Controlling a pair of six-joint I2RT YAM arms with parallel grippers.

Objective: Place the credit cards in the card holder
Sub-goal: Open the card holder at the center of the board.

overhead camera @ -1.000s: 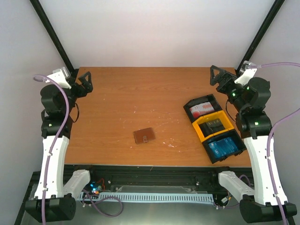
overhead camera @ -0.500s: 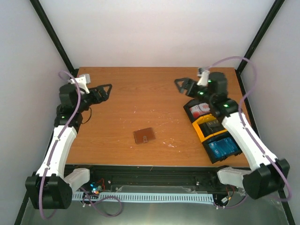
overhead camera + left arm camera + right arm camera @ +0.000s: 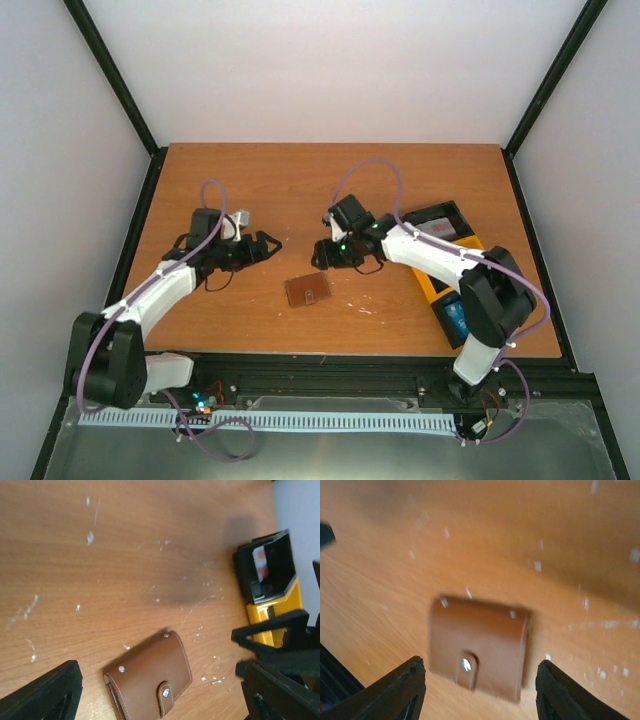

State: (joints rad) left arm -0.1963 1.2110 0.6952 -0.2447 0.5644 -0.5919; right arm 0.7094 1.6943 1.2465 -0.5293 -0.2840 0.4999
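- Whereas a second ago both arms stood folded back at the far corners of the table [image 3: 300,180], they now reach in toward its middle.
- The left gripper [image 3: 268,245] has swung from the far left corner to a spot just left of and beyond the card holder [image 3: 307,290]. Its claw is released: in the left wrist view the two dark fingers [image 3: 45,692] stand wide apart with nothing held between them.
- The right gripper [image 3: 325,257] has come over from the far right corner and hangs just beyond the card holder. Its claw is also released, and in the blurred right wrist view its fingers [image 3: 400,690] frame the holder from above. Whether they touch it I cannot tell.
- The card holder has not moved. It lies flat and closed, clasp fastened, near the middle of the near edge.
- The credit cards are where they were, in the trays along the right edge: red and white ones [image 3: 260,562] in the black tray [image 3: 265,580] farthest back, beside the yellow tray [image 3: 275,612], and blue ones [image 3: 455,318] in the nearest tray.
- The right arm now stretches across those trays and hides much of them from above.
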